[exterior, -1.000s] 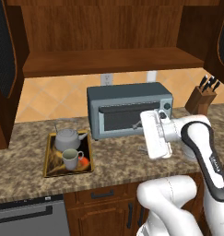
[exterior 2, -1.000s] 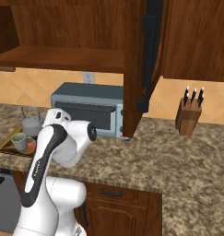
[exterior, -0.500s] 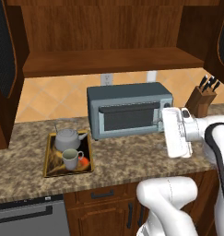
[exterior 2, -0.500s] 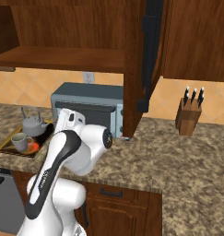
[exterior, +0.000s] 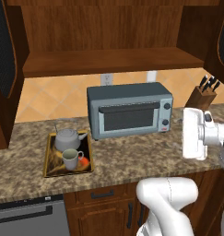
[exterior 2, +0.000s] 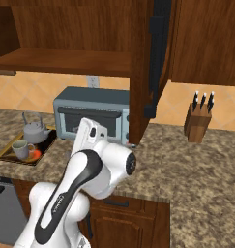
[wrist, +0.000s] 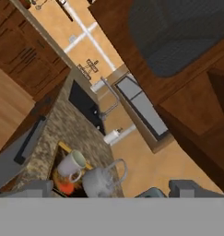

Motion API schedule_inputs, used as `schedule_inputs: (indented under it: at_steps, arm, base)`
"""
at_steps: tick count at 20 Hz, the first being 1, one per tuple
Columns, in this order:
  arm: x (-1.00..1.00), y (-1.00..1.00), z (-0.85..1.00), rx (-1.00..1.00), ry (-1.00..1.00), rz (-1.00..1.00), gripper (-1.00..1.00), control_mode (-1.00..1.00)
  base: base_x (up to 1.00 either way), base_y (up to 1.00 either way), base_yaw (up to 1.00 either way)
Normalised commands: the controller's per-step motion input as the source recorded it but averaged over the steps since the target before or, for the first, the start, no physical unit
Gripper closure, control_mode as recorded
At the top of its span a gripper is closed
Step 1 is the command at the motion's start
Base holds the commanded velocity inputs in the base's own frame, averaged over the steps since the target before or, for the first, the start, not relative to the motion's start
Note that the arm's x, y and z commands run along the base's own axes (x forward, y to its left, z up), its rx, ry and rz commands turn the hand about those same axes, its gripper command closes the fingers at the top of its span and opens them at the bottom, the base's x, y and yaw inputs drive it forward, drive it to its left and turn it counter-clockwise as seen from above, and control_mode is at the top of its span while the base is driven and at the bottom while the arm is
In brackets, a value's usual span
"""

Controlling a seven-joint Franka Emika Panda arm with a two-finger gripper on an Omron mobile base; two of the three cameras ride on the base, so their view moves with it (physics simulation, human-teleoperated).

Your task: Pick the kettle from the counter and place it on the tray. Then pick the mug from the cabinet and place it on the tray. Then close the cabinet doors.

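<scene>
At the far left, we see one of the cabinet doors point(exterior: 5, 60) standing open, its mesh panel swung out toward us. Below it on the counter point(exterior: 132, 152) sits the tray point(exterior: 49, 156), and both the kettle point(exterior: 67, 138) and the mug point(exterior: 72, 159) are already on it, the mug just in front of the kettle and close beside it. So we judge the two placing steps done and the door closing the step in hand.

Moving right, the cabinet point(exterior: 104, 60) gapes open above a grey toaster oven point(exterior: 129, 110), its shelf bare. Further right, by the knife block point(exterior: 203, 94), the arm's white hand section point(exterior: 195, 133) hangs over the counter, well apart from the tray. From the other side, the right-hand door point(exterior 2: 155, 63) projects edge-on toward us, its black bar handle point(exterior 2: 156, 43) facing away from the arm.

The gripper point(wrist: 111, 189) shows only as two grey tips at the bottom of the hand view (tilted, looking back at the tray), with a wide gap between them, so we read the jaws as apart and holding nothing.

To do this well, we should bring the hand up to the outer face of the nearer door, push near its free edge rather than the hinge, and follow the door's arc steadily so the fingers don't slip off or snag the handle.
</scene>
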Motion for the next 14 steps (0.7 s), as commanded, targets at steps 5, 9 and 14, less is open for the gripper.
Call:
schedule_inputs:
  at_steps: [5, 9, 14]
  arm:
    - [-0.09, -0.58, -0.15, 0.07, -0.18, -0.09, -1.0, -1.0]
    - [-0.05, -0.56, -0.14, 0.07, -0.18, -0.09, -1.0, -1.0]
    - [-0.02, -0.58, -0.05, 0.07, -0.19, -0.07, -1.0, -1.0]
  base:
    - [0.0, 0.0, 0.0]
    - [0.0, 0.0, 0.0]
    - [0.0, 0.0, 0.0]
